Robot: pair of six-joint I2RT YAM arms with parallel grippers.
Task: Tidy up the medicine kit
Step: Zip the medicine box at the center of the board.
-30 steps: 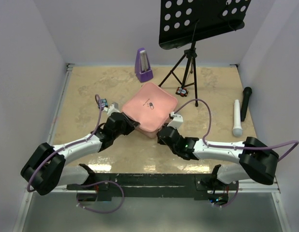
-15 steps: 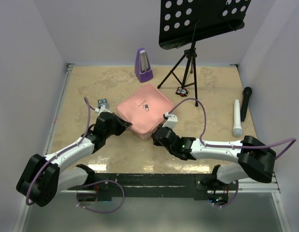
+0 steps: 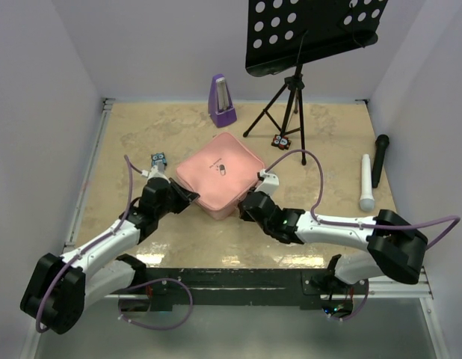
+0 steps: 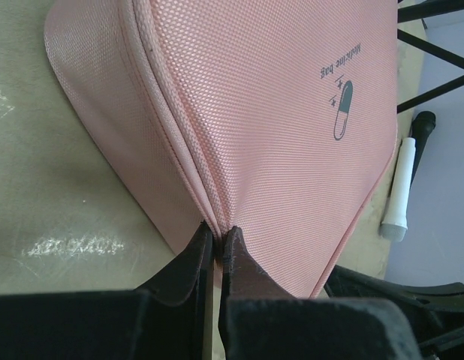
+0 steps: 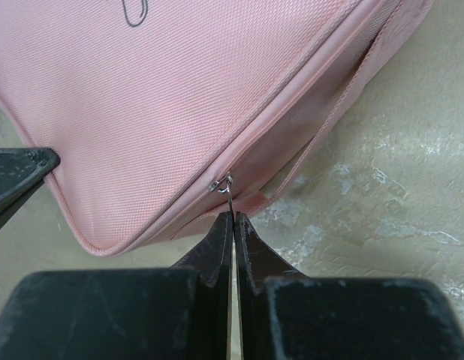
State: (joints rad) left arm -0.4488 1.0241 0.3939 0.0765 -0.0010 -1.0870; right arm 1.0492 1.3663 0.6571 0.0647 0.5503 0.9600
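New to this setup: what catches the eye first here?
The pink medicine kit lies at mid-table, pinched from both sides: the left gripper on its corner seam, the right gripper on its zipper pull. Behind it stand a black music stand and a purple metronome.

The right pincer (image 5: 232,217), at lower centre, is closed on the thin metal zip pull (image 5: 229,196) of the pink medicine kit (image 5: 179,90), which fills the upper left; mottled beige desk (image 5: 382,187) lies at right.

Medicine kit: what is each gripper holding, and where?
Right gripper pinches the metal zipper pull of the medicine kit; left gripper pinches its seam at a corner.
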